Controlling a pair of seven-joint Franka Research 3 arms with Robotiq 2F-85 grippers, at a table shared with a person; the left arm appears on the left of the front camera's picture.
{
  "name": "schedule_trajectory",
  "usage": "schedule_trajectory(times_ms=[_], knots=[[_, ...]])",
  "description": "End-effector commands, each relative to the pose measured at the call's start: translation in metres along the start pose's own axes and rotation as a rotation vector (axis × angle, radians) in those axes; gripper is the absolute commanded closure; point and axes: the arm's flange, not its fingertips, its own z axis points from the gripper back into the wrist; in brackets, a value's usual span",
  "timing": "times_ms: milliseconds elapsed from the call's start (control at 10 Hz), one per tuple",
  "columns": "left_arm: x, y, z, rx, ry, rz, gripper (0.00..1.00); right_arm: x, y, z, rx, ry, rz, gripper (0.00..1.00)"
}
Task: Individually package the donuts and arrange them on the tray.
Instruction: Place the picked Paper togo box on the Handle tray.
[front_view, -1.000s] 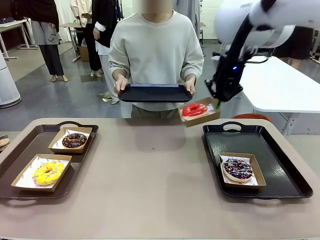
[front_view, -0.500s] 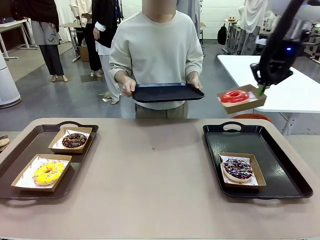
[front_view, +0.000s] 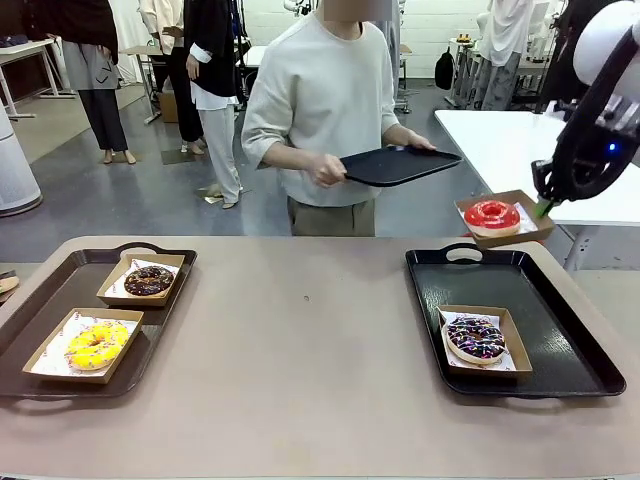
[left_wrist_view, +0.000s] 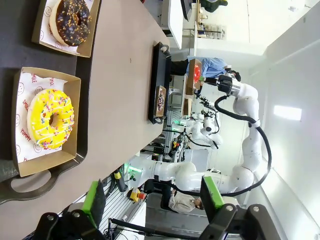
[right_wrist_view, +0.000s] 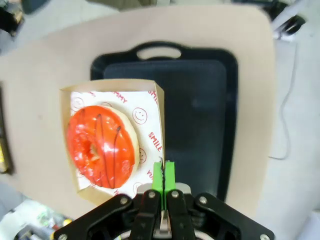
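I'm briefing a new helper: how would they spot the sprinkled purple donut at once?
Find the black tray on the table's right side. One cardboard box sits on it, holding the purple donut. Its dark icing with pale sprinkles sets it apart from the plain glossy red donut held above.

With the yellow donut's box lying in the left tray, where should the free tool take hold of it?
Pinch a thin upright side wall of the yellow donut's box, from above with the open left tool; the rim nearest the robot looks freest. The box is shallow and open-topped, so a wall fits between the fingers.
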Motion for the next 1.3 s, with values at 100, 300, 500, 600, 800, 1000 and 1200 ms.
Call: schedule_trajectory(times_ms=[100,300,500,600,800,1000,1200], knots=[[-0.003,-0.001,0.003,0.004,0.006,-0.009,0.0,-0.003,-0.01,-0.044,-0.01,0.003,-0.039,0.99],[-0.003,-0.001,0.003,0.004,0.006,-0.009,0.0,-0.001,-0.012,-0.074,-0.031,0.026,-0.065,0.99],[-0.003,-0.001,0.003,0.004,0.006,-0.009,0.0,-0.002,-0.012,-0.092,-0.05,0.04,-0.092,0.99],[-0.003,-0.001,0.003,0.004,0.006,-0.009,0.0,-0.003,-0.008,-0.09,-0.023,0.025,-0.119,0.99],[-0.003,-0.001,0.003,0.004,0.006,-0.009,0.0,-0.001,-0.017,-0.089,-0.028,0.055,-0.056,0.99],[-0.003,-0.001,0.003,0.004,0.006,-0.009,0.0,-0.001,-0.017,-0.089,-0.028,0.055,-0.056,0.99],[-0.003,-0.001,0.003,0.004,0.006,-0.009,0.0,0.0,-0.015,-0.092,-0.029,0.054,-0.068,0.99]])
